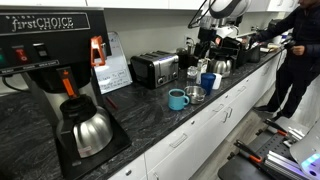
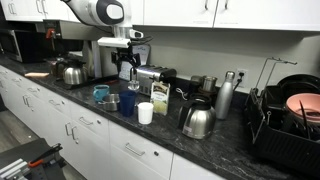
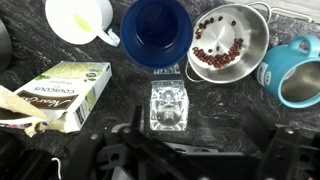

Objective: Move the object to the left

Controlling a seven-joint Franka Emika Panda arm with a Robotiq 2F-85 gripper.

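The clear glass (image 3: 168, 108) stands upright on the dark counter in the wrist view, just below the blue cup (image 3: 157, 33). It is small in both exterior views (image 2: 133, 85) (image 1: 192, 74). My gripper (image 3: 205, 160) is open and empty. It hangs above the glass with its dark fingers spread wide at the lower edge of the wrist view, and the glass sits nearer one finger. The gripper also shows in an exterior view (image 2: 128, 66), over the cluster of cups.
Close round the glass are a teal mug (image 3: 292, 70), a steel bowl of dark beans (image 3: 228, 42), a white cup (image 3: 80, 18) and a couscous box (image 3: 62, 92). A toaster (image 1: 153, 68), kettles (image 2: 197, 120) and a coffee maker (image 1: 55, 80) line the counter. A person (image 1: 298, 55) stands at the far end.
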